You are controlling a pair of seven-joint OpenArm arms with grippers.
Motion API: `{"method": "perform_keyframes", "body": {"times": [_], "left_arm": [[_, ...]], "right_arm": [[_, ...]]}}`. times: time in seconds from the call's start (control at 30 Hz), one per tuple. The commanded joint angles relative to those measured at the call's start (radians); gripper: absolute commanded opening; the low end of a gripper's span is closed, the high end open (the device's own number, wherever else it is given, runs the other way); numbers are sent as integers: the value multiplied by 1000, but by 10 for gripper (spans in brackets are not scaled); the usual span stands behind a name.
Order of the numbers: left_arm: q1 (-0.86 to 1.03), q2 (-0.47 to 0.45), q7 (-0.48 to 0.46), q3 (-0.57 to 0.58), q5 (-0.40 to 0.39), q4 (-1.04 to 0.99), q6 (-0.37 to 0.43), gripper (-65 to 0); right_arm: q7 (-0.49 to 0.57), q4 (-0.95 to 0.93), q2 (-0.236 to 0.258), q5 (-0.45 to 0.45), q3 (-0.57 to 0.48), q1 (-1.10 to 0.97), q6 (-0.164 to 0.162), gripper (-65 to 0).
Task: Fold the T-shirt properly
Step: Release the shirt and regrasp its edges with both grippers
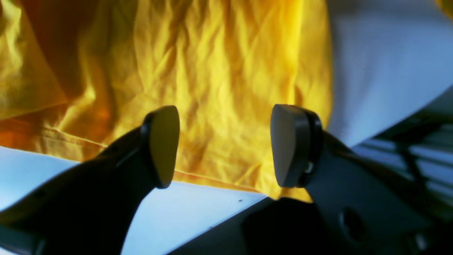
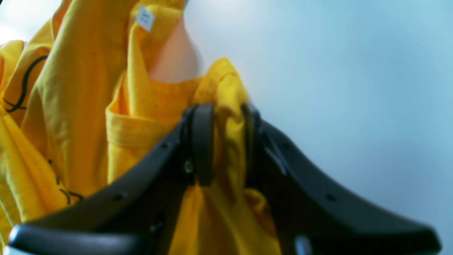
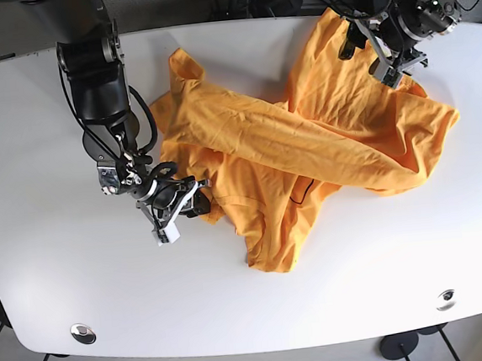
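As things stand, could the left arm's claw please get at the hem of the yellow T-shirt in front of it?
Probably yes: the left claw is open, with the crumpled yellow cotton T-shirt just ahead and its hem lying unobstructed on the white table.

Two black robot arms with looping cables

Each gripper (image 1: 225, 145) has matte black curved fingers (image 2: 202, 141) ending in flat oval pads, with small screw holes; the right gripper (image 3: 176, 205) carries a white part.

The shirt (image 3: 305, 145) is bright yellow-orange with thin black line print and a white neck tag (image 2: 145, 17) — the table (image 3: 55, 273) white, both grippers (image 3: 176, 205) black.
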Motion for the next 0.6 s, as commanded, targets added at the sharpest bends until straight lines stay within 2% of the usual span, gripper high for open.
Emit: {"method": "perform_keyframes", "body": {"times": [0.03, 0.07, 0.17, 0.23, 0.33, 0.43, 0.6], "left_arm": [[3, -5, -23, 42, 86, 22, -1, -271], [3, -5, -43, 71, 140, 22, -1, -271], [40, -7, -185, 208, 297, 21, -1, -271], [66, -7, -261, 283, 373, 21, -1, -271], [69, -7, -283, 324, 396, 21, -1, -272], [91, -5, -283, 324, 396, 18, -1, -272], [108, -5, -281, 321, 399, -18, -1, -272]], "right_arm": [[-2, 7, 10, 0, 2, 22, 5, -514], [-2, 7, 10, -3, 2, 22, 5, -514], [-2, 7, 10, -3, 2, 20, 5, -518], [-2, 7, 10, 3, 2, 20, 5, -520], [-2, 7, 10, 3, 2, 20, 5, -530], [-2, 7, 10, -1, 2, 20, 5, -629], [-2, 7, 12, 2, 4, 19, 5, -621]]}}
